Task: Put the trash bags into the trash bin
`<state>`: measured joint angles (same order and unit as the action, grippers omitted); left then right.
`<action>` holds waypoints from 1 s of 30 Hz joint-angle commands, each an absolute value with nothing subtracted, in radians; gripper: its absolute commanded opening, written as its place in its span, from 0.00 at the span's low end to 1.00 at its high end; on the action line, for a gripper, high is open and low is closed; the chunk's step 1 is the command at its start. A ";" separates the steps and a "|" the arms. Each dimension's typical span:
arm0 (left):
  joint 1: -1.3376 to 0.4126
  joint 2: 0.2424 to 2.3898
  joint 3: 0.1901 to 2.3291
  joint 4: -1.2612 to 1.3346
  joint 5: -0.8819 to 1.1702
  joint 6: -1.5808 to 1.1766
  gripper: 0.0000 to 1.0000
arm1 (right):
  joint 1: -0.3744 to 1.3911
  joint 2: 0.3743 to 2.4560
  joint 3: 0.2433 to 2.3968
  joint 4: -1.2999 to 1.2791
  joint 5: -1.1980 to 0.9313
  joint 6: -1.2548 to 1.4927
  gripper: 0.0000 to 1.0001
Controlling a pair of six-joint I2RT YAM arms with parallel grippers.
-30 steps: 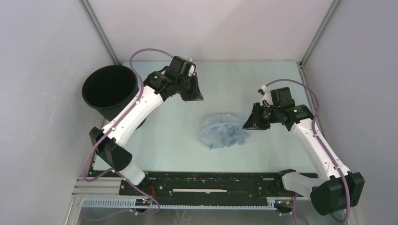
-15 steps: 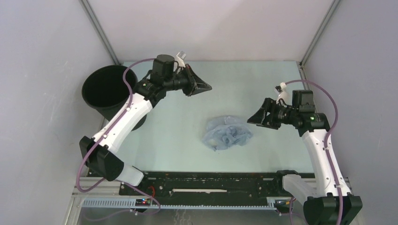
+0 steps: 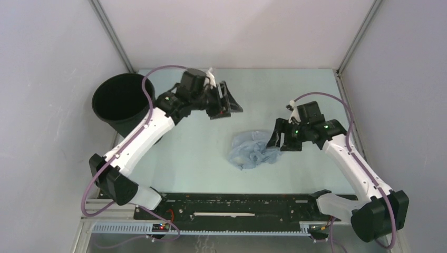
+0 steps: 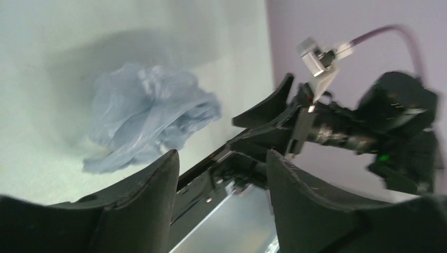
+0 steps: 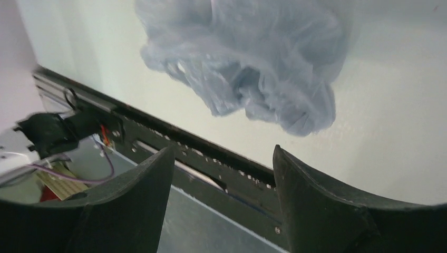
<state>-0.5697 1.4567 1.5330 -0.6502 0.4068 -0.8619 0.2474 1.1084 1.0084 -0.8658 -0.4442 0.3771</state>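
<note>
The trash bag (image 3: 253, 149), a crumpled pale grey-blue film, lies on the table's middle. It fills the upper part of the right wrist view as the bag (image 5: 253, 58) and shows left of centre in the left wrist view as the bag (image 4: 147, 116). The black trash bin (image 3: 124, 125) stands upright at the far left, and nothing shows in its dark mouth. My left gripper (image 3: 232, 101) hangs open above the table, between bin and bag, with nothing between its fingers (image 4: 153, 200). My right gripper (image 3: 279, 141) is open at the bag's right edge, holding nothing.
The pale green table (image 3: 200, 158) is boxed in by grey walls on three sides. A black rail (image 3: 232, 203) runs along its near edge, also seen as the rail (image 5: 200, 153). The right arm (image 4: 369, 126) shows in the left wrist view.
Both grippers went from shut to open. The left one swung right, away from the bin. The right one drew back from the bag, then came down to its right edge again.
</note>
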 commanded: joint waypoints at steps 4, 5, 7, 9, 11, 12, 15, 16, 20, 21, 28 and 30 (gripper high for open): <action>-0.716 1.407 1.219 -0.659 0.149 -0.592 0.85 | 0.314 1.095 0.955 -0.881 -0.177 0.445 0.79; -0.737 1.404 1.186 -0.623 0.115 -0.570 0.86 | 0.317 1.099 0.951 -0.865 -0.157 0.434 0.79; -0.766 1.412 1.115 -0.547 0.076 -0.549 0.89 | 0.302 1.123 0.940 -0.844 -0.138 0.421 0.79; -0.767 1.437 1.042 -0.451 0.094 -0.562 0.90 | 0.267 1.150 0.918 -0.815 -0.154 0.421 0.79; -0.763 1.472 0.982 -0.364 0.121 -0.588 0.90 | 0.234 1.171 0.884 -0.768 -0.240 0.416 0.79; -0.762 1.487 0.954 -0.315 0.140 -0.603 0.90 | 0.228 1.181 0.868 -0.715 -0.291 0.409 0.79; -0.761 1.528 0.874 -0.140 0.223 -0.648 0.90 | 0.230 1.221 0.842 -0.616 -0.367 0.406 0.78; -0.762 1.545 0.853 -0.084 0.255 -0.670 0.90 | 0.231 1.234 0.842 -0.592 -0.385 0.406 0.77; -0.759 1.642 0.847 0.056 0.313 -0.707 0.80 | 0.217 1.286 0.839 -0.526 -0.442 0.418 0.68; -0.756 1.673 0.863 0.055 0.320 -0.714 0.72 | 0.210 1.295 0.839 -0.514 -0.457 0.420 0.62; -0.649 1.652 1.064 -0.214 0.299 -0.723 0.26 | 0.166 1.345 1.018 -0.661 -0.456 0.410 0.05; -0.590 1.655 1.309 -0.468 0.209 -0.664 0.13 | 0.164 1.361 1.172 -0.754 -0.391 0.392 0.00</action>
